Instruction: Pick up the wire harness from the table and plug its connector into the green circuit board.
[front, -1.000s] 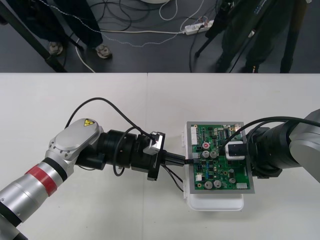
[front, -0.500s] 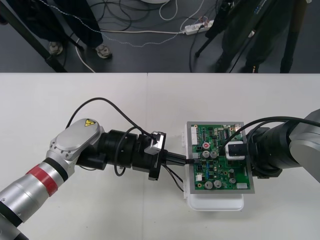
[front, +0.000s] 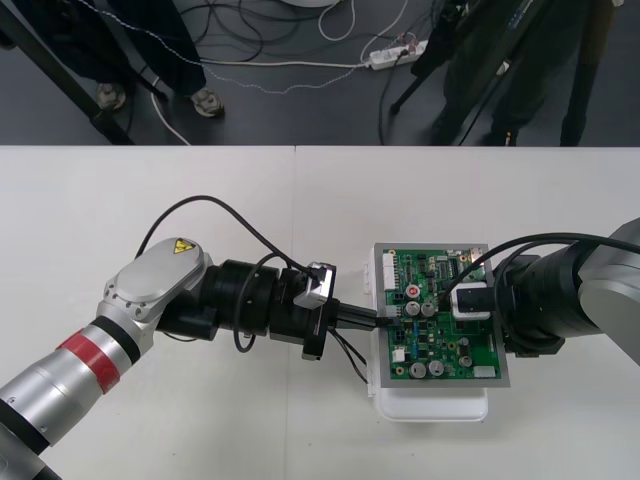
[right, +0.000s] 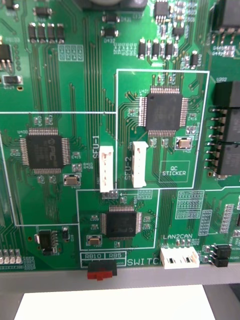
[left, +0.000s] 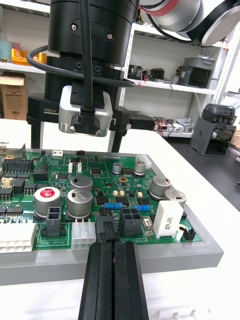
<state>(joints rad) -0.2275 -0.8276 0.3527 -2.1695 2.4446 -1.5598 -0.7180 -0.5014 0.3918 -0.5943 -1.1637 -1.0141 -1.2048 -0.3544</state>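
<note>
The green circuit board (front: 440, 345) on its white base (front: 430, 405) sits right of centre in the front view, on the pale tabletop (front: 200, 210). The left claw (front: 372, 318) reaches in from the lower left, clamped on the wire harness (front: 352, 360). The harness's thin dark wires droop below the claw beside the board's left edge. The right claw (left: 76, 149) stands over the board's right half, and its camera (front: 470, 302) covers the parts beneath. Cables (front: 300, 65) and a power strip (front: 397, 52) lie on the floor along the top.

The left wrist view shows what the front view hides. The black plug (left: 107, 229) sits at the tips of the closed fingers (left: 102, 280), at the board's near edge between a white header (left: 82, 241) and a black socket (left: 131, 220). I cannot tell whether it is seated. Behind it stand grey capacitors (left: 80, 197). The right claw's fingers (left: 35, 135) are spread apart and hold nothing.

The right wrist view gives the board close up: black chips (right: 162, 110), white pin strips (right: 107, 169) and a red switch (right: 102, 270).
</note>
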